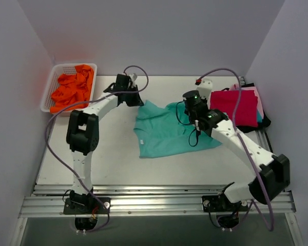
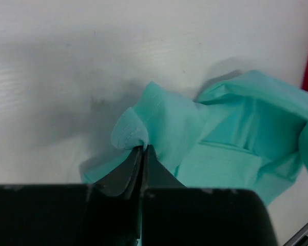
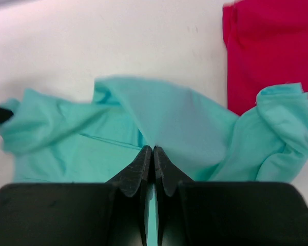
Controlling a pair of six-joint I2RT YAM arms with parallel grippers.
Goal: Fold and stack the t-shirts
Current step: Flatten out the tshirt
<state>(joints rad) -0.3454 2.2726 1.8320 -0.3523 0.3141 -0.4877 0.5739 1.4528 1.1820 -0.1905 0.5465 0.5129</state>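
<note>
A teal t-shirt [image 1: 167, 134] lies partly folded in the middle of the white table. My left gripper [image 1: 134, 100] is shut on the shirt's far left corner; in the left wrist view [image 2: 143, 147] a small fold of teal cloth [image 2: 129, 130] bulges above the closed tips. My right gripper [image 1: 196, 119] is shut on the shirt's far right part; in the right wrist view [image 3: 152, 148] teal cloth [image 3: 179, 123] rises from the closed tips. A stack of folded shirts [image 1: 237, 105], magenta on top, lies at the right.
A white basket [image 1: 49, 93] at the far left holds crumpled orange shirts [image 1: 72, 90]. The magenta folded shirt [image 3: 269, 51] shows at the upper right of the right wrist view. Grey walls close in on the left, back and right. A metal rail [image 1: 154, 201] runs along the near edge.
</note>
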